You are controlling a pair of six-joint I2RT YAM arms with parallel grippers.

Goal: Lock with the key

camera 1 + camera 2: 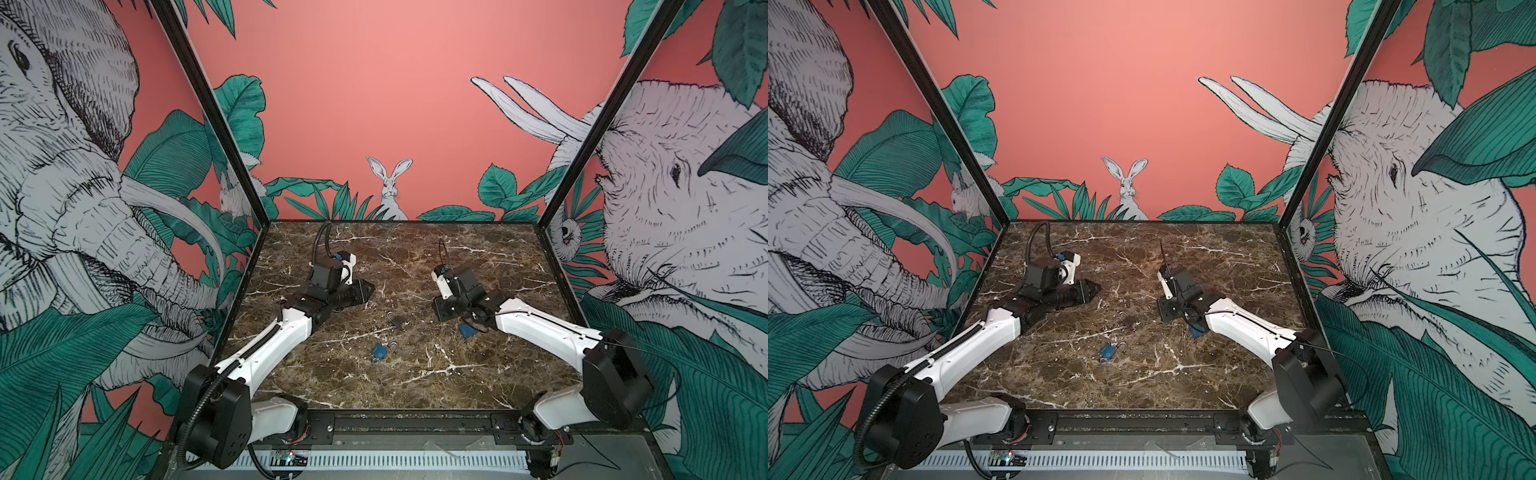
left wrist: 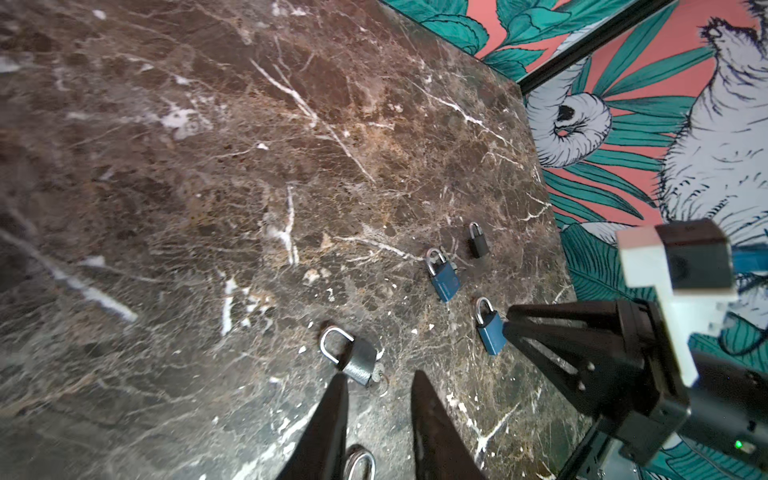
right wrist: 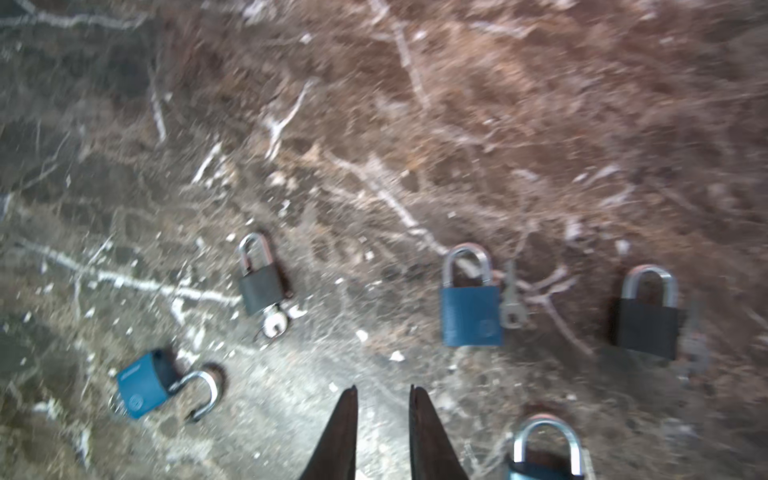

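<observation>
Several padlocks lie on the marble table (image 1: 415, 386). A grey padlock (image 2: 353, 357) (image 3: 262, 286) (image 1: 397, 320) has a key (image 3: 274, 324) in its base. A blue padlock (image 3: 149, 384) (image 1: 380, 351) has its shackle swung open. Another blue padlock (image 3: 469, 307) has a loose key (image 3: 511, 307) beside it, next to a black padlock (image 3: 646, 328). My left gripper (image 2: 380, 373) (image 1: 368, 289) is open, its tips just short of the grey padlock. My right gripper (image 3: 383, 387) (image 1: 441, 311) is open and empty, with a third blue padlock (image 3: 544, 449) (image 2: 490, 328) beside its tips.
A shackle (image 2: 359, 463) shows low between my left fingers, lying on the table. The right forearm (image 1: 540, 328) is to the right of the blue padlock (image 1: 467, 330). Patterned walls stand at the back and on both sides. The right wrist view is blurred.
</observation>
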